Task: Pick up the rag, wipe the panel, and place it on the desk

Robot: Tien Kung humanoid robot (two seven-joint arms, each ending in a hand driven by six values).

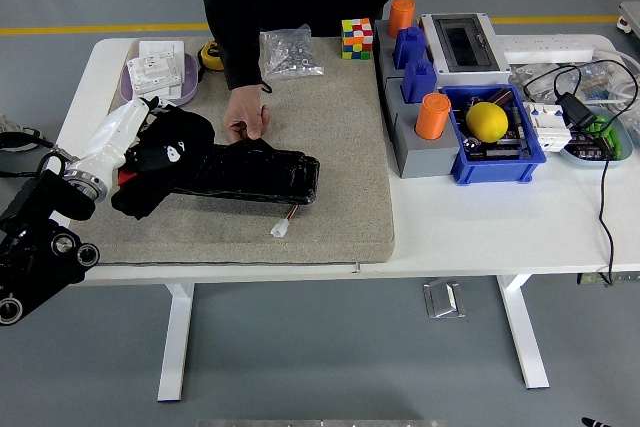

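1. The blue bin (530, 162) near the table's (480, 227) right edge holds a yellow ball (487, 121).
2. A purple tray (185, 90) at the far left corner holds white packets (158, 67).
3. The left hand (150, 147) grips the black rag (170, 157), held up just over the left end of the black panel (265, 172) on the grey mat (340, 147).
4. A person's hand (245, 115) pinches the panel's far edge.
5. The mat's near right corner lies bare.
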